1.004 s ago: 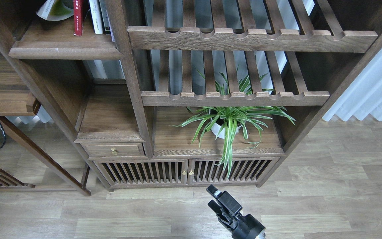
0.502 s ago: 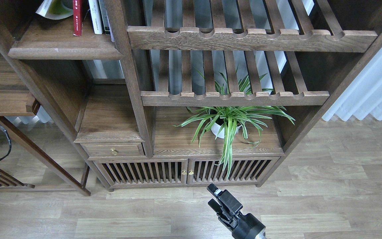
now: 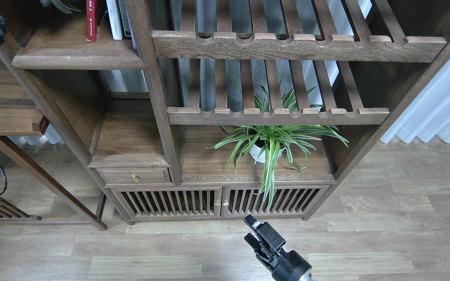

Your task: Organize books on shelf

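Setting: wood-plank floor (image 3: 385, 242), dark-brown bookcase (image 3: 158, 117) filling the upper view, white curtain (image 3: 440, 109) at far right.
Left arm: only black cable and dark parts at the left edge; left tool not in view.
Shelf: solid board with rounded front edge (image 3: 76, 62), top left, cut by the frame's upper edge.
Books: standing upright at the shelf's right end against the post. Red book (image 3: 92, 21) leftmost, spine outward; white book (image 3: 113, 19) just beside it; dark book (image 3: 124, 19) next, near the post. Only lower parts show; titles too small to read.
Green leaf or cover: top left corner (image 3: 63, 4), cannot tell which.
Handling, judged: paperbacks, light, covers flexible, spines stiffer. Glossy covers may slip under a narrow pinch. Best hold likely across the spine edge, low down, where the block is firm; a pinch on a cover alone would bend it. White and dark books stand close together, so pulling one could tip the other.
Racks: slatted, scalloped rails (image 3: 295, 45), centre and right, bare.
Plant: striped leaves in white pot (image 3: 262, 152), on the table-like cabinet top (image 3: 209, 168); well apart from the books.
Right tool: (image 3: 257, 234) bottom centre, over floor, fingers slightly parted, holding nothing, far from the shelf.
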Robot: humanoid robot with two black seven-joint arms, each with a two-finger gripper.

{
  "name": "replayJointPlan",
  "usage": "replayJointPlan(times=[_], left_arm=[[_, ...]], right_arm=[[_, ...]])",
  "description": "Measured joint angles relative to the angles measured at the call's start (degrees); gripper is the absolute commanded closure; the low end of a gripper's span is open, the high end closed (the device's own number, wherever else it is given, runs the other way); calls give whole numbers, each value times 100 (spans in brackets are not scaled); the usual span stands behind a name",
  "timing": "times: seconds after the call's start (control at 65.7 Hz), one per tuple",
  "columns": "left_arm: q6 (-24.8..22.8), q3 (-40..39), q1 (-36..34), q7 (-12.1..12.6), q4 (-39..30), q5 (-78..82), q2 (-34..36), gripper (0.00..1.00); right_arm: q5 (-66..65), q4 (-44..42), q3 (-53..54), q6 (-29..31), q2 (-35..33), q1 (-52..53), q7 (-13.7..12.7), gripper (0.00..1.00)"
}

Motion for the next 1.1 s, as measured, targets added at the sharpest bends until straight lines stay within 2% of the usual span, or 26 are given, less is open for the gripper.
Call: replayJointPlan(times=[0.122,0.502,0.548,0.639,0.776,0.837,0.928,1.096], left_arm=[[0,82,-7,-18,109,10,-31,94],[0,280,-5,-220,255,-17,-86,80],[0,292,-2,-224,255,-34,-103,78],[0,301,7,-225,255,-59,-148,65],[0,306,23,-230,248,-70,-227,59],[0,306,26,-230,240,-74,-249,51],[0,303,28,-230,233,-76,-264,49],[0,300,65,-228,178,-101,-277,40]], right_arm=[[22,0,4,0,0,-6,0,0],[47,0,5,0,-2,-9,0,0],[55,0,5,0,-1,-16,0,0],[80,0,7,0,-2,-30,0,0],[108,0,13,0,-7,-41,0,0],[113,0,13,0,-9,-42,0,0],[116,0,14,0,-10,-49,0,0],[116,0,14,0,-10,-51,0,0]])
